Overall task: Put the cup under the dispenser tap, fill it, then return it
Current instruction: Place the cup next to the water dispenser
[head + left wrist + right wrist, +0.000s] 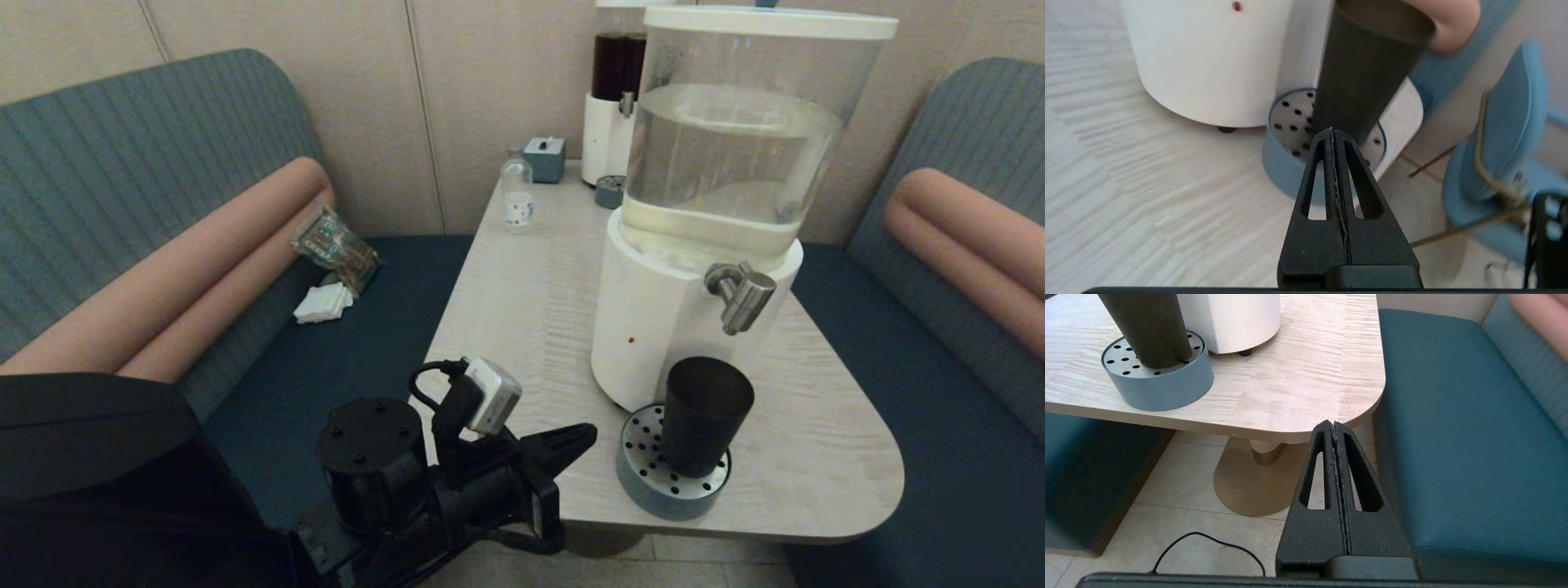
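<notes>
The left gripper [581, 437] hangs over the table's near edge, fingers pressed together, just short of the cup [702, 415]. The cup stands upright on the perforated drip tray [645, 478], under the dispenser tap [741, 294]. The right gripper [1335, 426], fingers together, sits below the table [1306, 384] corner.

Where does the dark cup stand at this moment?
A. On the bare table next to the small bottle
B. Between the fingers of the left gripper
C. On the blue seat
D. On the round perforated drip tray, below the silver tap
D: the cup stands upright on the perforated drip tray, roughly below the dispenser tap; the left gripper is shut and apart from it.
</notes>
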Controlling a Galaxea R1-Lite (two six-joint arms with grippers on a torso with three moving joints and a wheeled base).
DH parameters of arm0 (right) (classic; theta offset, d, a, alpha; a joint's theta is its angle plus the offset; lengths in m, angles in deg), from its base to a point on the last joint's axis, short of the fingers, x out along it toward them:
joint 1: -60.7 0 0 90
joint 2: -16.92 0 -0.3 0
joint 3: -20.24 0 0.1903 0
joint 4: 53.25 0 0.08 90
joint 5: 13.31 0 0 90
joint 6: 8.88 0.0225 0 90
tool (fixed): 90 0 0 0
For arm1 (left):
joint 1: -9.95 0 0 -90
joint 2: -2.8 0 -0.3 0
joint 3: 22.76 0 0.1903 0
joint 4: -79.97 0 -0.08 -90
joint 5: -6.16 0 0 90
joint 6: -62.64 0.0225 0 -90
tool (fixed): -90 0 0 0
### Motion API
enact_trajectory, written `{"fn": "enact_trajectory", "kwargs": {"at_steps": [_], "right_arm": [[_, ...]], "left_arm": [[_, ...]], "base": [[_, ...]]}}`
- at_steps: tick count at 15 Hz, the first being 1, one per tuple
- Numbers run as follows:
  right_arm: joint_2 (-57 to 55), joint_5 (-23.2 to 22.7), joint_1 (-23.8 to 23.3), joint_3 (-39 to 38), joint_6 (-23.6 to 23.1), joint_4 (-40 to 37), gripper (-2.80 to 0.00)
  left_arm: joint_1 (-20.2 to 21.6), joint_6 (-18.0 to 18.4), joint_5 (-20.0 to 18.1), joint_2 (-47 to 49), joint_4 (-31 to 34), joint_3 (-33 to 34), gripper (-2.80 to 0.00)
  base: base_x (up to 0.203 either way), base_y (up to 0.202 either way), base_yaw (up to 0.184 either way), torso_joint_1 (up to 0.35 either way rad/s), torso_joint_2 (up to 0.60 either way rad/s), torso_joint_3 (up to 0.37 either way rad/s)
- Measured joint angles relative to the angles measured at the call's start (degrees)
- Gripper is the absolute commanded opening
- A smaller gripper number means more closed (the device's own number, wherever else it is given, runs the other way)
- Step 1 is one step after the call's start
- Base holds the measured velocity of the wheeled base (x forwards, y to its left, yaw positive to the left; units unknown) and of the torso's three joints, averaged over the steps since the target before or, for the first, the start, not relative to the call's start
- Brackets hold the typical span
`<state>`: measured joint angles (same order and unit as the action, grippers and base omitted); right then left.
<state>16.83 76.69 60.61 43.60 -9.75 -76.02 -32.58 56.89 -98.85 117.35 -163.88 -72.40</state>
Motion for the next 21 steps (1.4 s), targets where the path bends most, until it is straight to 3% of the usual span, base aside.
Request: {"fn": "enact_trajectory", "kwargs": {"at_steps": [1, 5, 11, 21], "right_arm": [[0.00, 0.00, 0.00, 0.00, 0.01, 0.00, -2.80], [0.00, 0.00, 0.00, 0.00, 0.01, 0.00, -2.80], [0.00, 0.00, 0.00, 0.00, 0.01, -0.02, -2.80], [0.00, 0.00, 0.00, 0.00, 0.01, -0.02, -2.80]], "left_arm": [[0.00, 0.73, -0.04, -0.23, 0.02, 1.17, 0.00], [-0.11, 1.54, -2.67, -0.85, 0.04, 3.76, 0.00], [-0.11, 5.22, -8.86, 4.40, 0.02, -6.48, 0.00], [-0.27, 5.75, -9.29, 15.57, 0.02, -18.51, 0.00]], "base": [[0.000, 0.000, 0.000, 0.000, 0.00, 0.000], [0.000, 0.000, 0.000, 0.000, 0.00, 0.000], [0.000, 0.000, 0.000, 0.000, 0.00, 0.000], [0.000, 0.000, 0.000, 0.000, 0.00, 0.000]]}}
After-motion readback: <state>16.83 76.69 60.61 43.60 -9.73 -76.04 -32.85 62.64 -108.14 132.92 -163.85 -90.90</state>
